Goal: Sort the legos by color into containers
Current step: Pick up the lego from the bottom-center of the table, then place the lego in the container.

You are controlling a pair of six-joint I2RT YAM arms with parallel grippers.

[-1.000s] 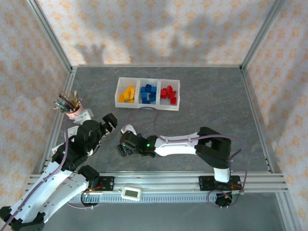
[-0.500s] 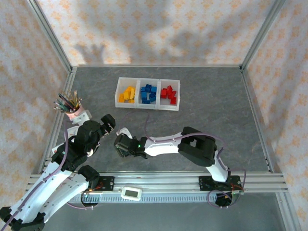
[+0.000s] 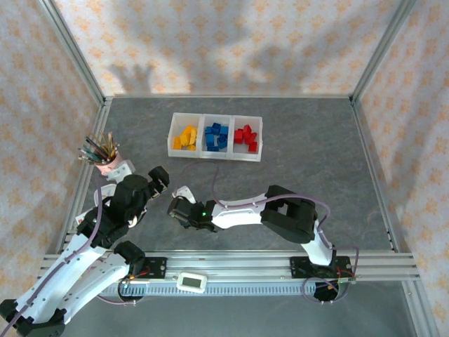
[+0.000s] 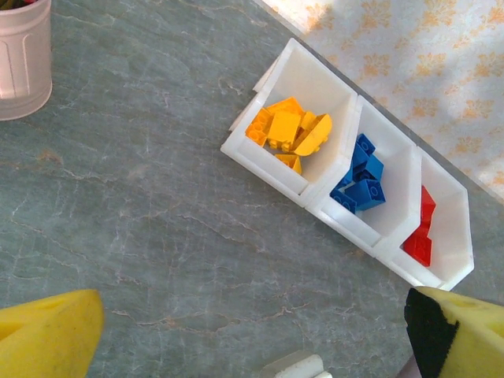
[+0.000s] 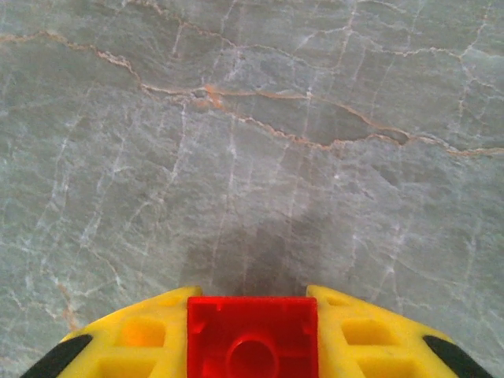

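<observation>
Now a red lego (image 5: 252,335) is pinched between the yellow fingers of the right gripper (image 5: 252,311), over bare tabletop (image 5: 252,118) by the near edge, left of centre. The containers (image 3: 210,156) stand toward the far edge: yellow legos (image 3: 186,136) in the left bin, blue legos (image 3: 217,135) in the middle, red legos (image 3: 246,135) in the right. The left gripper (image 4: 252,339) gapes wide, holding nothing, near the pencil cup (image 3: 105,161) at the left edge.

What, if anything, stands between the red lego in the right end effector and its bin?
Nothing visible. The lego, clamped in the right end effector, has bare table between it and the red bin.
</observation>
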